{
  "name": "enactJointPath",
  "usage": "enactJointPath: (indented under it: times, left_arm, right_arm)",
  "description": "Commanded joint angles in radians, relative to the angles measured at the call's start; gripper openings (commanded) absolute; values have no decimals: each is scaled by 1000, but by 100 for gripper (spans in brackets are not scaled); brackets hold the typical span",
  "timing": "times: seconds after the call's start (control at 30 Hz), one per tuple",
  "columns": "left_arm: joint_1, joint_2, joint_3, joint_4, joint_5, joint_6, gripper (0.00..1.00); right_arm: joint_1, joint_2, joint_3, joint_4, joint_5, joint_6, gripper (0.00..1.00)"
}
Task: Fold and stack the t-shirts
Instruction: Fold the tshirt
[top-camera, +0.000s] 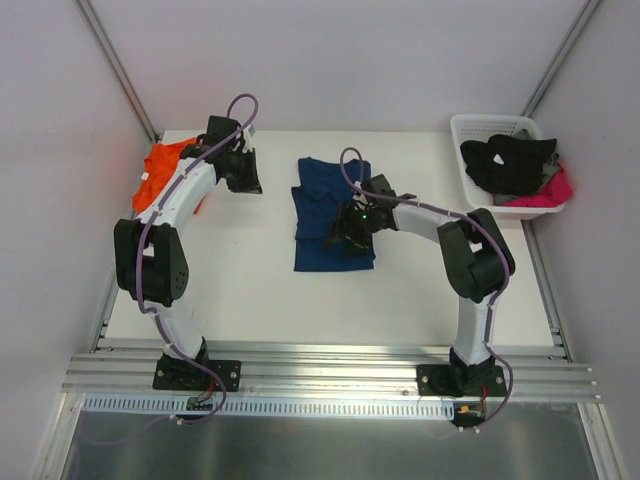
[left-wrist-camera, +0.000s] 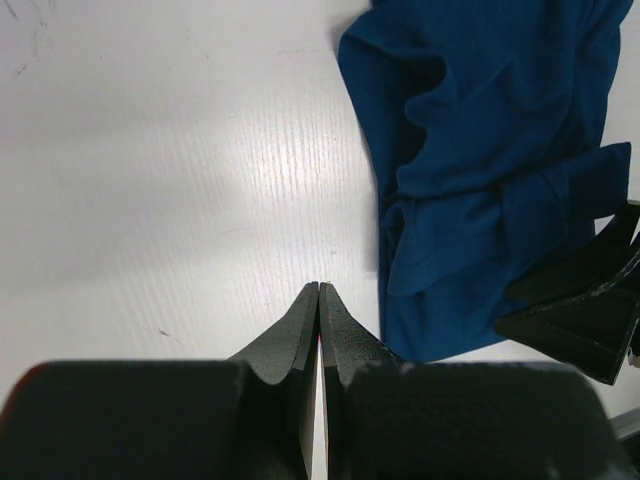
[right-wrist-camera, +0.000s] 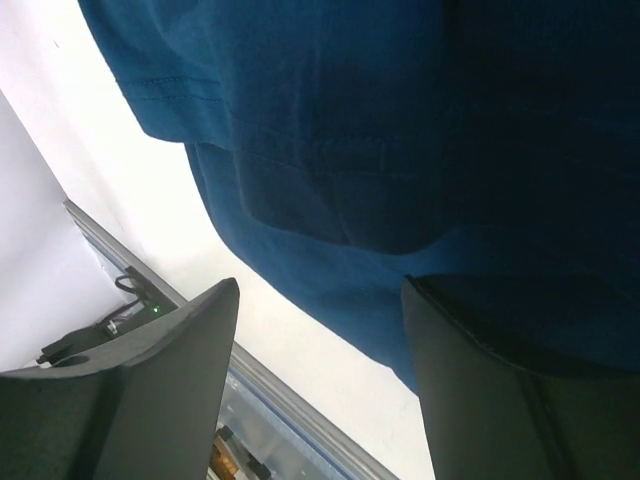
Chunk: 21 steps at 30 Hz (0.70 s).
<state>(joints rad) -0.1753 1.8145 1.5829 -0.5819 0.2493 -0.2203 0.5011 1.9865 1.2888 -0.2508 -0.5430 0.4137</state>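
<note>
Navy t-shirt (top-camera: 333, 215) lies partly folded at the middle of the tabletop (top-camera: 250, 290), the right hand (top-camera: 347, 230) spread over its edge. The left hand (top-camera: 250, 183), pressed together, hangs beside the orange t-shirt (top-camera: 160, 178) at the far-left corner.

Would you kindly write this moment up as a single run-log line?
left claw: shut, empty, above table | right claw: open, over navy t-shirt | navy t-shirt: partly folded, mid-table | orange t-shirt: crumpled, far left

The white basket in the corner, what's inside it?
The white basket holds a heap of black clothes, with a pink cloth peeking out at its near right edge. The pile covers anything underneath, so the bottom can't be seen.
</note>
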Motion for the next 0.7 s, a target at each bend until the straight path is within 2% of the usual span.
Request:
enactJointPath:
  times: [0.0, 0.3, 0.67]
  left_arm:
    - [8, -72, 0, -4, 2, 6, 0]
    - [10, -109, 12, -4, 31, 18, 0]
    - [10, -201, -84, -4, -21, 38, 0]
  right_arm:
    - [4, -81, -29, -44, 3, -21, 70]
    - [5, -129, 52, -53, 26, -72, 72]
    - [7, -13, 133, -31, 32, -69, 72]
